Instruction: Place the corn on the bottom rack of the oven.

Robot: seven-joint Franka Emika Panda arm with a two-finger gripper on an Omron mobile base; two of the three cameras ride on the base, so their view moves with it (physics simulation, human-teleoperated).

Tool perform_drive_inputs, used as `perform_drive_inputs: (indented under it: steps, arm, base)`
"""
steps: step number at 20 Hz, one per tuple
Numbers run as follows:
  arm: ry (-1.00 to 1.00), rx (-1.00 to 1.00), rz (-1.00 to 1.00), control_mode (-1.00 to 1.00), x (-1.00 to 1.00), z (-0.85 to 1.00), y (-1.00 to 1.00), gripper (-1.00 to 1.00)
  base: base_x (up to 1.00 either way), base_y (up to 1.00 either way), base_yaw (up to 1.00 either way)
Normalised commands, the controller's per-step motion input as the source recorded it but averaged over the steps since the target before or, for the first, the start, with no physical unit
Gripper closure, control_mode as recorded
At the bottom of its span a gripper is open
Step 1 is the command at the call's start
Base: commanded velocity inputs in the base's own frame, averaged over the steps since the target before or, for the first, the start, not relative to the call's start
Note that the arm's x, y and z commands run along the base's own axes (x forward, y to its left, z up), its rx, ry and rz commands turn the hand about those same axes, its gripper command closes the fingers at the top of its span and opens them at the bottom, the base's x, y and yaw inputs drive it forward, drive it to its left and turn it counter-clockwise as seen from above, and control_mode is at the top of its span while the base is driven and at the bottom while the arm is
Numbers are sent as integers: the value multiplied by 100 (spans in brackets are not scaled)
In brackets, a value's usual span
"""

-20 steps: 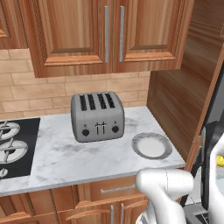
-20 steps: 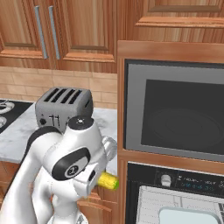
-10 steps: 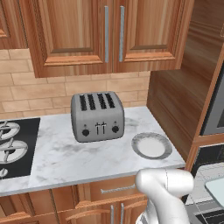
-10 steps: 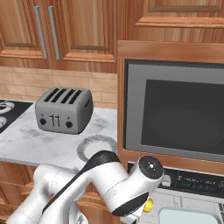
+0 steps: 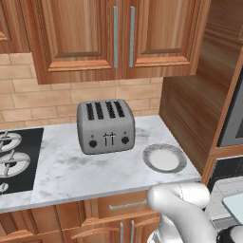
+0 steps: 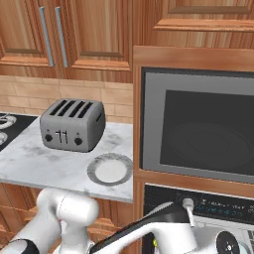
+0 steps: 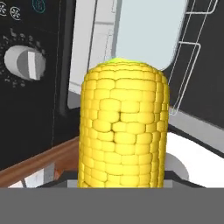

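One corn (image 7: pixel 122 127) cob at the oven (image 7: pixel 52 74) front — upright, filling the hand view.
Jaws pinch its base; a grey knob (image 7: pixel 25 63) sits left of the cob — no legible lettering.

arm shell (image 5: pixel 182 213): was glossy white, rounded
joints (image 6: pixel 149 230): were dark bands between white links

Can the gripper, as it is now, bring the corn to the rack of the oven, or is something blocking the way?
Probably yes. In the hand view the corn stands in the gripper, and a wire rack shows beyond it with nothing visible between them. Whether it is the bottom rack, I cannot tell.
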Motion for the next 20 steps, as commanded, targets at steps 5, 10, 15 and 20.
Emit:
perform_drive_inputs:
  steps: [5, 10, 15, 20]
  arm:
    - [-28, -23, 47, -100, 6, -74, -87, 100]
    - [-35, -28, 29, -100, -1, -70, -40, 100]
    - [-28, -16, 8, -100, 49, -20, 38, 100]
    - [-2, -25, 0, -100, 60, -72, 9, 100]
  base:
    - [0, 0, 0]
    - [0, 0, 0]
    - [0, 0, 0]
    - [0, 0, 0]
